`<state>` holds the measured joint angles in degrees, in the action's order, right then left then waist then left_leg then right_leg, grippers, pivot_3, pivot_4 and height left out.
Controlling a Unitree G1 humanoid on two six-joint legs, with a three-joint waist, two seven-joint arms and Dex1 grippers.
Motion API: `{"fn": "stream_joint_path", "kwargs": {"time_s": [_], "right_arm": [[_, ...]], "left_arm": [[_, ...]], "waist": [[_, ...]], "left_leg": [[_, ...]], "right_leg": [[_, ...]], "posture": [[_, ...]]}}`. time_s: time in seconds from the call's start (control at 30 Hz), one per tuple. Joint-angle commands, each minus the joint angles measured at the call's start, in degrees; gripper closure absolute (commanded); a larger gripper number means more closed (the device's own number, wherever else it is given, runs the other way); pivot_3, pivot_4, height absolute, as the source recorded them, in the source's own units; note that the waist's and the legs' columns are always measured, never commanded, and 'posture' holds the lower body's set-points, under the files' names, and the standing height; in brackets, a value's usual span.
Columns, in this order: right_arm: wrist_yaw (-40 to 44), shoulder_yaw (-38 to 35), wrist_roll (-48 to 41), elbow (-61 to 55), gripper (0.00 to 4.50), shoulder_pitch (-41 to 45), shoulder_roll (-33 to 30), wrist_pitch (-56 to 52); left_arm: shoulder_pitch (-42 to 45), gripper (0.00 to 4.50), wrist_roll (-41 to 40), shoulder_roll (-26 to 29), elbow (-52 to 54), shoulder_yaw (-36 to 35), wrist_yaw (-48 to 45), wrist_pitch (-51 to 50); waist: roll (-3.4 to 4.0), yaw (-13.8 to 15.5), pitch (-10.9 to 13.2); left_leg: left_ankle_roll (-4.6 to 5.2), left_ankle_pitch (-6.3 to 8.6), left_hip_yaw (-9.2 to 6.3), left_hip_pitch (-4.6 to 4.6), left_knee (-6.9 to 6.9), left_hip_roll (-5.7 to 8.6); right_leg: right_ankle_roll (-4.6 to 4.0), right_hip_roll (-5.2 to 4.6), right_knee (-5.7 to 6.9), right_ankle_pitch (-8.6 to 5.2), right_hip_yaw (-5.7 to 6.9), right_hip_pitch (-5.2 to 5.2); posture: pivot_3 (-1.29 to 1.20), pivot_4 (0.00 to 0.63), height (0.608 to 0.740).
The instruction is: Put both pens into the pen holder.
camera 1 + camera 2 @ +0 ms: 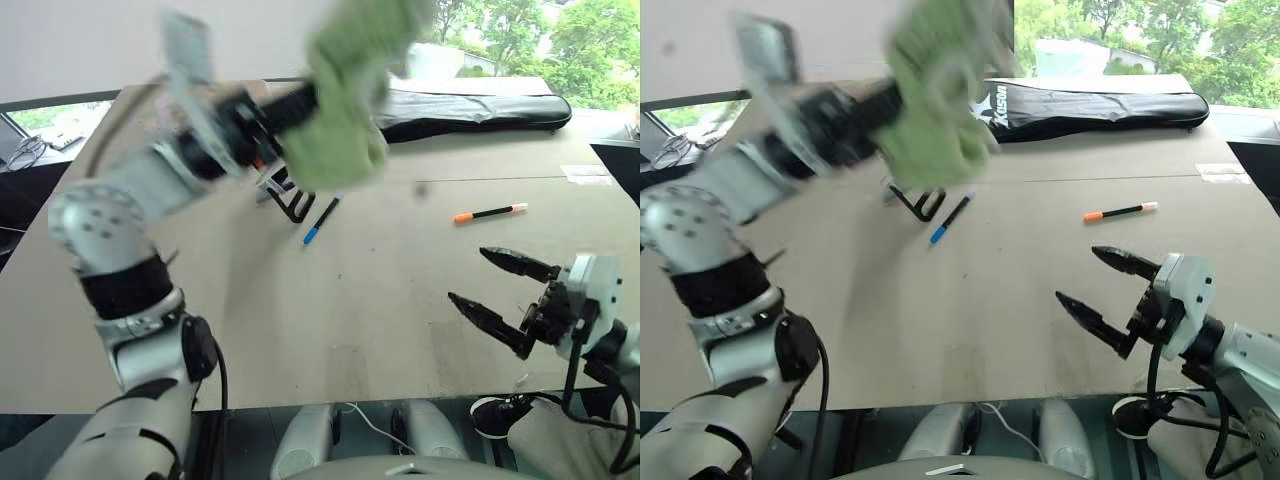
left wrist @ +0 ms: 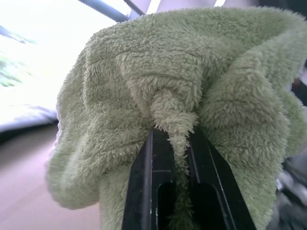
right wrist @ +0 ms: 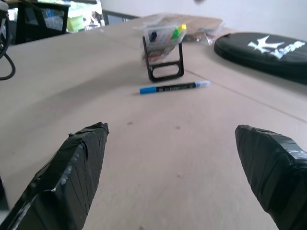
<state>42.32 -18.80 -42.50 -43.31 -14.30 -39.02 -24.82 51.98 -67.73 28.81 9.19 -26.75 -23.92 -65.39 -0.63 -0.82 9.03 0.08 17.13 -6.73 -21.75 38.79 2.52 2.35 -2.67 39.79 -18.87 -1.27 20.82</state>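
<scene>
A: From the head views, how far along is it?
B: Neither pen is in. The slim black pen with the blue tip (image 1: pixel 322 221) lies flat on the tan tabletop (image 1: pixel 380 330), just beside the small black open-frame pen holder (image 1: pixel 287 200). The black pen with the orange end (image 1: pixel 489 213) lies well apart, off to the right

A: And the arms?
B: The left gripper (image 1: pixel 290 110) is raised over the holder with a fluffy pale-green cloth (image 1: pixel 345 100) bunched at its tip. The right gripper (image 1: pixel 1102 295) hovers low with its fingers spread, empty

A: The left wrist view?
B: Its black fingers (image 2: pixel 211 191) are pressed together on a fold of that cloth

A: The right wrist view?
B: The spread fingers (image 3: pixel 72 177) face the blue-tipped pen and the holder, which already has a yellow-green marker (image 3: pixel 178 31) inside. I judge both pens remain to be picked up
</scene>
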Motion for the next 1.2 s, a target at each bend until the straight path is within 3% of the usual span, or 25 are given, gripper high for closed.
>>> {"fn": "stream_joint_path", "kwargs": {"time_s": [0.03, 0.1, 0.2, 0.33, 0.5, 0.53, 0.63, 0.77, 0.83, 0.93, 1.0, 1.1, 1.2], "right_arm": [[1.88, 0.72, -1.18, 1.01, 0.0, 1.46, -0.59, 0.42], [3.66, 2.64, -1.26, 2.65, 0.0, 3.56, -0.73, 0.66], [6.97, 4.81, -1.21, 3.64, 0.0, 6.27, -0.78, 2.23], [10.98, 6.87, -3.75, 4.41, 0.0, 12.21, -1.46, 2.11], [15.89, 12.22, -0.8, 6.58, 0.0, 16.57, -1.82, 3.62], [16.6, 12.87, -0.01, 7.39, 0.0, 16.81, -1.85, 4.07], [16.25, 12.47, 1.19, 9.09, 0.0, 17.15, -1.58, 4.8], [10.69, 11.45, 4.95, 10.8, 0.0, 16.87, -0.1, 5.1], [6.35, 11.68, 7.79, 12.1, 0.0, 17.34, 0.61, 3.87], [2.35, 12.91, 8.35, 16.5, 0.0, 20.07, -1.1, -4.15], [0.4, 13.81, 11.73, 20.64, 0.0, 23.37, -1.68, -5.08], [-1.38, 16.59, 19.18, 30.2, 0.0, 32.74, -4.06, -5.19], [5.08, 22.76, 25.69, 40.99, 0.0, 40.89, -7.84, -2.46]], "left_arm": [[0.8, 4.42, 10.86, 6.08, -0.54, -7.22, 15.96, 8.1], [-5.55, 4.42, 21.38, 12.2, 2.62, -8.33, 22.3, 10.59], [-14.2, 4.42, 26.17, 13.93, 6.51, -8.86, 27.46, 8.71], [-22.27, 4.42, 29.77, 11.74, 9.34, -9.54, 33.22, 3.02], [-26.43, 4.42, 30.7, 7.74, 6.88, -10.22, 34.06, -1.31], [-26.63, 4.13, 29.33, 6.8, 7.05, -11.96, 33.46, -2.31], [-27.65, 3.02, 24.13, 6.14, 10.06, -16.16, 30.02, -5.47], [-30.22, 1.11, 10.76, 7.33, 12.97, -22.21, 23.16, -17.09], [-37.87, 1.11, 6.41, 10.96, 17.05, -20.87, 14.22, -17.96], [-50.78, 1.11, 6.07, 9.71, 29.03, -16.47, -4.72, -4.02], [-56.32, 1.11, 9.76, 11.04, 33.02, -11.21, -10.93, 2.49], [-55.79, 1.11, 13.97, 12.47, 35.28, -1.67, -18.66, 11.63], [-50.52, 1.11, 18.38, 12.57, 34.33, 7.34, -23.14, 19.0]], "waist": [[-0.01, -0.05, 0.01], [-0.03, -1.11, 0.02], [-0.07, -1.34, 0.03], [-0.23, 0.3, 0.04], [-0.29, 0.89, 0.03], [-0.3, 0.86, 0.03], [-0.33, 0.51, 0.04], [-0.34, 0.02, 0.03], [-0.31, -0.45, 0.03], [-0.3, -1.13, 0.04], [-0.3, -0.84, 0.03], [0.06, 0.1, 0.1], [0.26, 0.48, 0.12]], "left_leg": [[0.0, 0.0, -0.02, 0.0, -0.01, 0.0], [-0.01, -0.01, 0.03, 0.02, -0.05, 0.01], [-0.01, -0.01, 0.02, 0.26, -0.35, 0.08], [-0.02, -0.01, -0.22, 0.03, -0.15, 0.16], [-0.02, -0.01, -0.4, -0.06, -0.12, 0.21], [-0.03, 0.0, -0.42, -0.08, -0.12, 0.21], [-0.03, 0.0, -0.38, -0.11, -0.12, 0.22], [-0.04, -0.01, -0.36, -0.16, -0.12, 0.21], [-0.05, -0.01, -0.26, -0.13, -0.18, 0.2], [-0.07, -0.03, -0.14, -0.11, -0.27, 0.19], [-0.07, -0.03, 0.04, -0.07, -0.34, 0.2], [-0.13, -0.08, 0.01, -0.04, -0.32, 0.2], [-0.17, -0.12, -0.06, -0.01, -0.4, 0.2]], "right_leg": [[0.0, 0.0, 0.0, 0.0, 0.01, 0.0], [0.0, 0.02, 0.03, 0.0, -0.07, 0.06], [0.0, 0.06, 0.02, 0.0, -0.35, 0.11], [0.0, -0.02, 0.02, 0.01, -0.26, 0.2], [0.0, -0.07, 0.01, 0.01, -0.05, 0.21], [0.0, -0.07, 0.01, 0.01, -0.03, 0.22], [0.0, -0.1, 0.01, 0.01, -0.06, 0.26], [0.0, -0.11, 0.06, 0.01, -0.09, 0.35], [0.0, -0.1, 0.1, 0.01, -0.2, 0.42], [-0.01, -0.09, 0.1, 0.01, -0.34, 0.49], [-0.02, -0.2, 0.03, 0.01, -0.49, 0.46], [-0.05, -0.16, 0.07, 0.01, -0.43, 0.45], [-0.09, -0.12, 0.08, 0.03, -0.31, 0.4]], "posture": [[0.0, 0.15, 0.74], [0.0, 0.15, 0.74], [0.0, 0.15, 0.74], [0.0, 0.15, 0.74], [0.0, 0.15, 0.74], [0.0, 0.15, 0.74], [0.0, 0.15, 0.74], [0.0, 0.15, 0.74], [0.0, 0.15, 0.74], [0.0, 0.15, 0.74], [0.0, 0.15, 0.74], [0.0, 0.15, 0.74], [0.0, 0.15, 0.74]]}}
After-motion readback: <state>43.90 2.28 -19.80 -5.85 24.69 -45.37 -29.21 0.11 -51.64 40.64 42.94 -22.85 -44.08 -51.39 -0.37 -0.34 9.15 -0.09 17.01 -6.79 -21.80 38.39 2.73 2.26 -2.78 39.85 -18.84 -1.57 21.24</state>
